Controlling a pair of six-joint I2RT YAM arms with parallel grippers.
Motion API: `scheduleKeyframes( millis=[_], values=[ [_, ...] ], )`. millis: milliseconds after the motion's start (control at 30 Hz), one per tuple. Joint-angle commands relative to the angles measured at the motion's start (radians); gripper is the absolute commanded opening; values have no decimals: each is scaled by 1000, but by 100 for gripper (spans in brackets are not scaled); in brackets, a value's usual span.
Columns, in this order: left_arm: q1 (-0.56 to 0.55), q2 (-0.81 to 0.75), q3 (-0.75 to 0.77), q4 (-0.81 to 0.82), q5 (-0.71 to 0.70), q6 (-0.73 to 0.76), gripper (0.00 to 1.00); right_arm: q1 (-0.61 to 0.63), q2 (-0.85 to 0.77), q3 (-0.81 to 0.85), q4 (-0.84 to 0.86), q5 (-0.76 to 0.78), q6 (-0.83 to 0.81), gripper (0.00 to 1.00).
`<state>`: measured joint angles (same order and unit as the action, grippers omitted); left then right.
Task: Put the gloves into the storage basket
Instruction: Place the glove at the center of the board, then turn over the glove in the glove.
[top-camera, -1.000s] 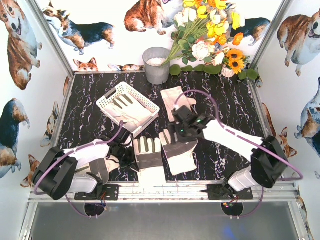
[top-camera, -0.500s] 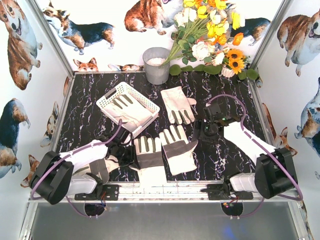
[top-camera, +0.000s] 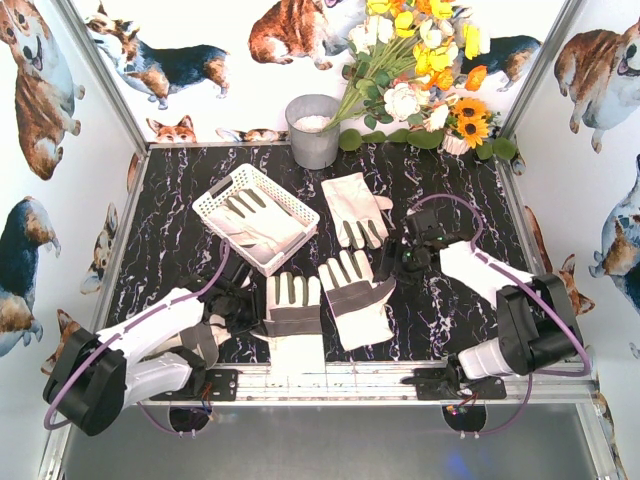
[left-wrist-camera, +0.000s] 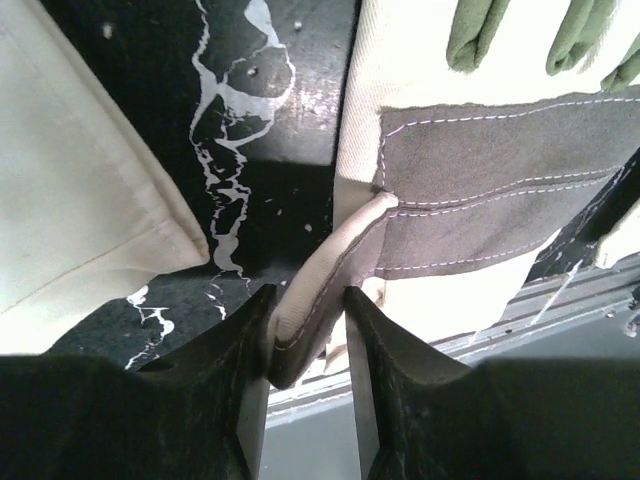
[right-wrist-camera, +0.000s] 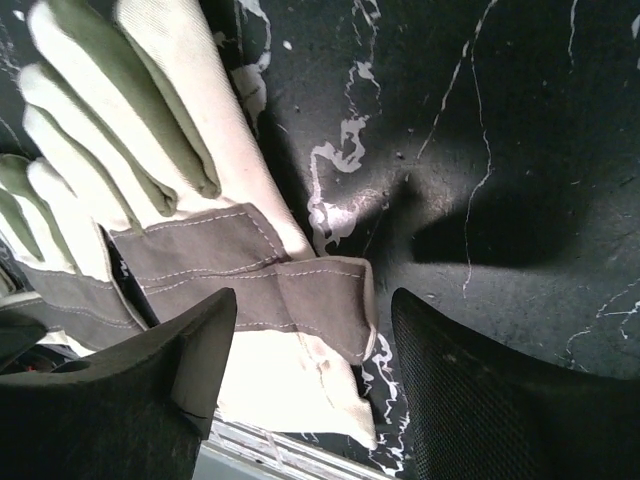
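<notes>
We judge the step in hand to be lifting the nearest glove (top-camera: 293, 315) by its thumb and carrying it to the storage basket (top-camera: 290, 247). The basket sits at the far left of the tabletop (top-camera: 470, 200) with one glove (top-camera: 250, 215) already lying in it. The left tool (left-wrist-camera: 307, 295) stands narrow, pinching the nearest glove's thumb, while the rest of that glove lies flat at the near edge. The bite is thin and only on the thumb, so we would raise it slowly and straight up until the hanging fingers clear the surface. Then we would swing it away and leftward, lower it over the basket's middle and let go only once the cuff is inside the rim. The middle glove (top-camera: 358, 300) lies just beside the pinched one and may touch it, so a dragging lift could pull it along. The right tool (right-wrist-camera: 312, 297) hangs wide with nothing in it, at that middle glove's thumb. We would hold it clear of the left arm's path, or let it close on that thumb. A third loose glove (top-camera: 355, 208) lies farther back, near the basket's right corner. We can read no brand, label or writing on the gloves, the basket or the grey bucket (top-camera: 313, 130), and the walls show only dog pictures.
</notes>
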<state>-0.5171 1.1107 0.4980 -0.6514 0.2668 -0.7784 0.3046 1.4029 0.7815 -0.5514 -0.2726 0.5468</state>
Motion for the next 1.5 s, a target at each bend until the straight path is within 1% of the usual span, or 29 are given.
scheduleKeyframes(
  millis=[0,100,133,200,233,267,300,400,500,667,767,1000,1133,1267,1367,1467],
  values=[
    [12,-17,0,-16,-47,-20,24,-5,29,-24,82,-25,15,63],
    [12,-5,-10,18,-29,-16,13,-5,48,-32,94,-28,16,53],
    [12,1,-15,33,-23,-15,9,-5,53,-34,100,-29,18,46],
    [13,12,-22,65,-14,-15,2,-6,51,-34,102,-29,17,24],
    [12,19,-25,86,-7,-15,0,-7,45,-33,95,-23,18,13],
    [12,24,-26,110,3,-17,0,-8,35,-29,82,-12,18,5],
    [12,28,-29,136,12,-19,0,-10,22,-24,65,1,15,0],
    [11,49,-37,222,44,-27,0,-19,-42,-9,-1,59,0,0],
    [6,83,-44,308,80,-57,0,-28,-116,23,-102,135,-23,0],
    [-28,150,-51,481,122,-178,0,-30,-218,113,-294,321,-61,0],
    [-76,199,-21,567,107,-233,0,-30,-257,148,-360,372,-80,0],
    [-177,348,32,737,68,-335,0,-25,-315,166,-356,333,-76,0],
    [-194,389,43,764,71,-352,0,5,-311,177,-363,335,-50,0],
    [-195,391,45,766,71,-351,0,87,-318,194,-367,378,2,0],
    [-195,392,46,766,73,-348,0,181,-317,209,-357,429,63,0],
    [-197,397,47,769,74,-346,0,251,-319,208,-308,439,126,0]
  ],
)
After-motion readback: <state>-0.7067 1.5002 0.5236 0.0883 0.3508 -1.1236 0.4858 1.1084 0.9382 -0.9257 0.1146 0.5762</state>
